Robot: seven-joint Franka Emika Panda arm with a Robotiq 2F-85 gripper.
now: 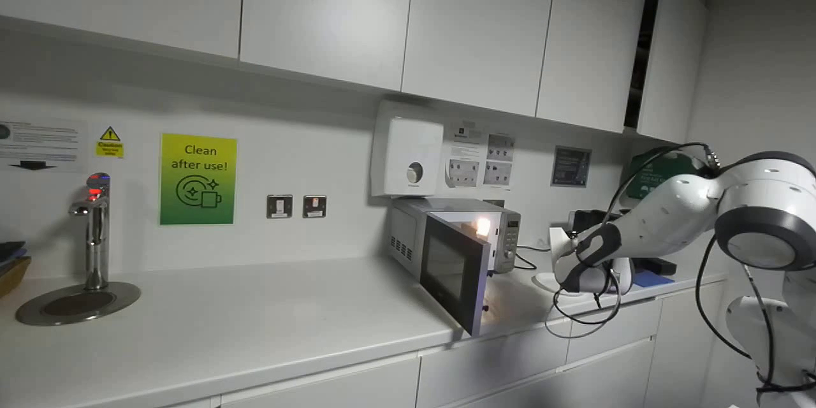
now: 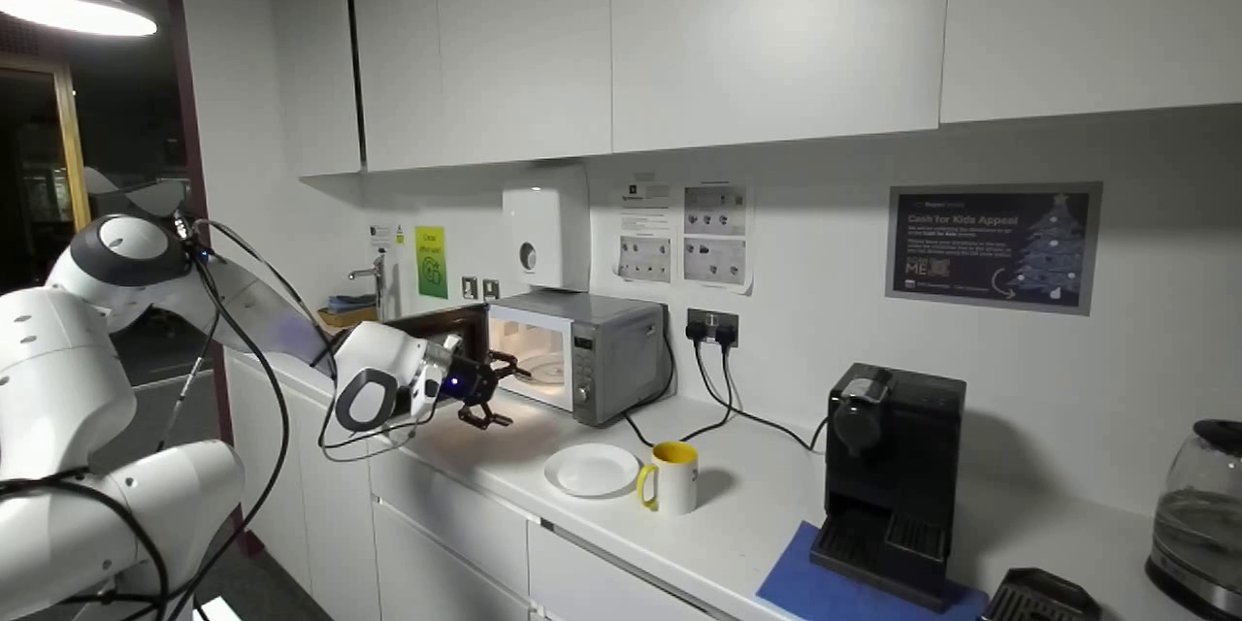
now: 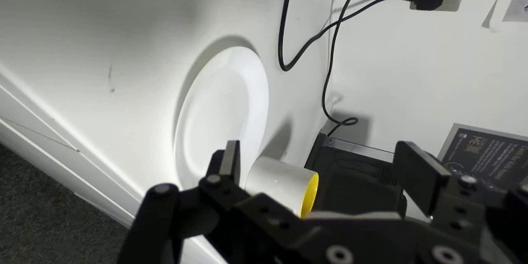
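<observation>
My gripper (image 2: pixel 514 398) is open and empty, above the counter near the front of the grey microwave (image 2: pixel 626 349). The microwave's door (image 1: pixel 454 268) stands open and its inside is lit; a glass turntable shows inside. How far the fingers are from the opening I cannot tell. A white plate (image 2: pixel 592 471) lies on the counter beside the microwave, and a white mug (image 2: pixel 676 490) with yellow inside and handle stands upright next to it. In the wrist view, the plate (image 3: pixel 218 107) and mug (image 3: pixel 278 181) show beyond the open fingers (image 3: pixel 319 154); nothing is between them.
A black coffee machine (image 2: pixel 893 475) stands on a blue mat (image 2: pixel 791 572), with a glass jug (image 2: pixel 1198 524) farther along. Black cables (image 2: pixel 718 398) run behind the counter things. A tap (image 1: pixel 97 236) is at the far end. Cupboards (image 1: pixel 484 32) hang above the counter (image 1: pixel 255 312).
</observation>
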